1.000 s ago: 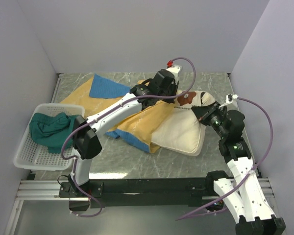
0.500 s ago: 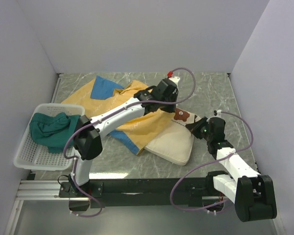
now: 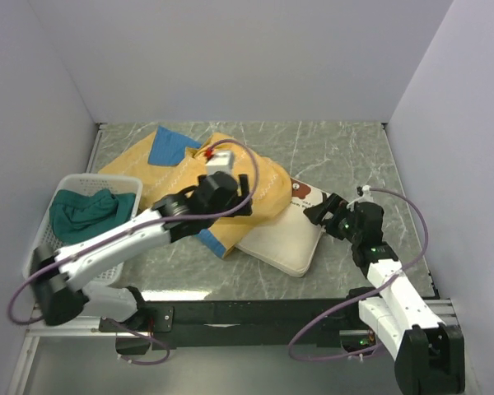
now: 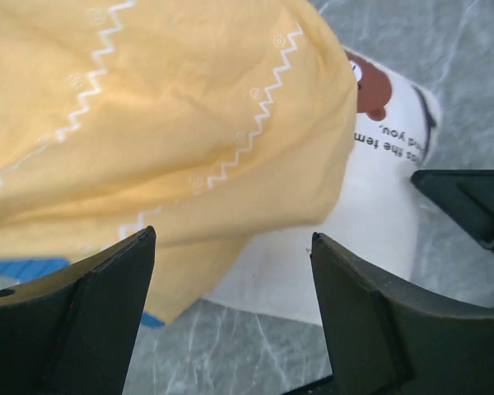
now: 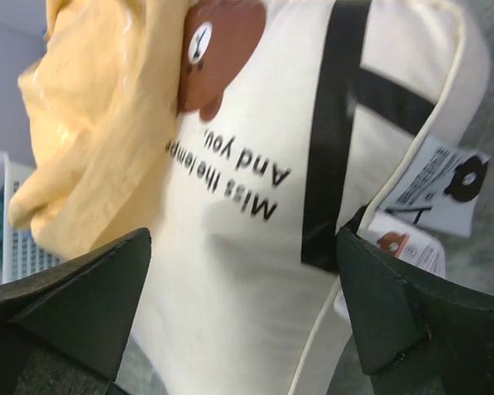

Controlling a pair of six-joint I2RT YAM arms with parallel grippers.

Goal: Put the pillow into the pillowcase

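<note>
The grey marbled surface (image 3: 346,156) is carrying everything. The right end effector (image 5: 243,234) is gaping wide and gripping nothing, with the bare bear-print end of the pillow (image 5: 230,313) lying just ahead of it. The left end effector (image 4: 232,239) is likewise spreading wide, empty, just above the pillowcase (image 4: 173,123) edge. The case is covering roughly the half beyond; by my judgement, the exposed end is waiting to be drawn in

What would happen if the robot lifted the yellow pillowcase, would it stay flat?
Probably not: the pillowcase drapes in wrinkled folds over the pillow, so it would likely sag and flop. It looks thin, so probably light too.
</note>
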